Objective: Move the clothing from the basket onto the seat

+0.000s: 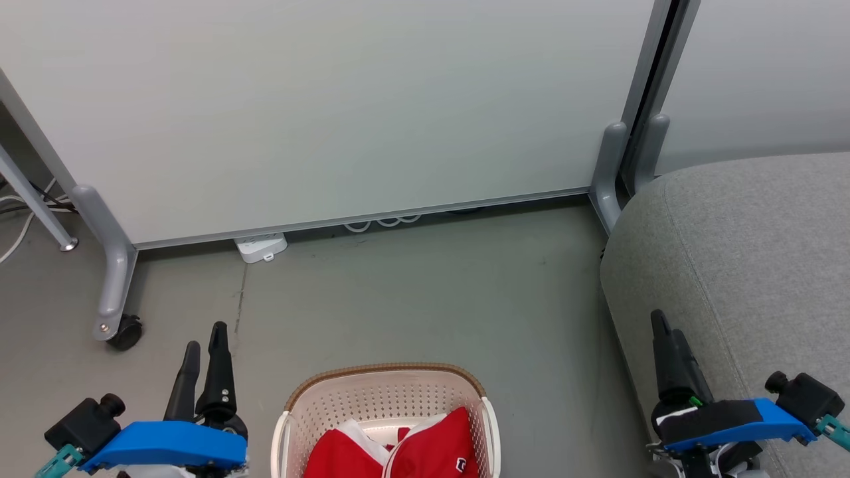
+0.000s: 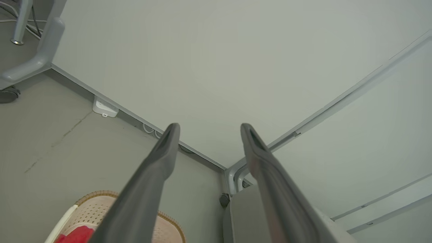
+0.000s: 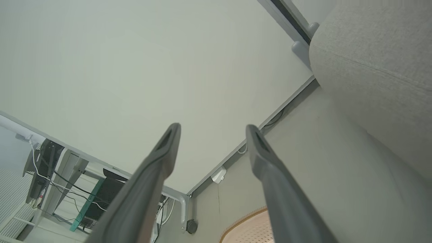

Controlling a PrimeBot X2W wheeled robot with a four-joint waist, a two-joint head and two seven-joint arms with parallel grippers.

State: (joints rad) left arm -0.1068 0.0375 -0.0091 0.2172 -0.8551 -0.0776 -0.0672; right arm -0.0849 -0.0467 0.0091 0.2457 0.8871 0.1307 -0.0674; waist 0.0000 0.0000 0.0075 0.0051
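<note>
your left tool (image 1: 205,336) and right tool (image 3: 212,128) gape empty. drop into the basket (image 1: 385,370) at 6 o'clock, pinch the clothing (image 1: 412,451) deep; seat (image 1: 750,265) lies at 3.

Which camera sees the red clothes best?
The head view: the red clothing lies in the basket, white panels and logo patch clear. The left wrist view catches a red corner. The right wrist view reaches the basket's rim.

Red clothing (image 1: 431,445) is lying in the basket (image 1: 378,398)
The cream basket with holes and a brown rim is standing upright on the floor. The big grey seat (image 1: 750,252) is sitting to its right, not touching it and bare on top.
</note>
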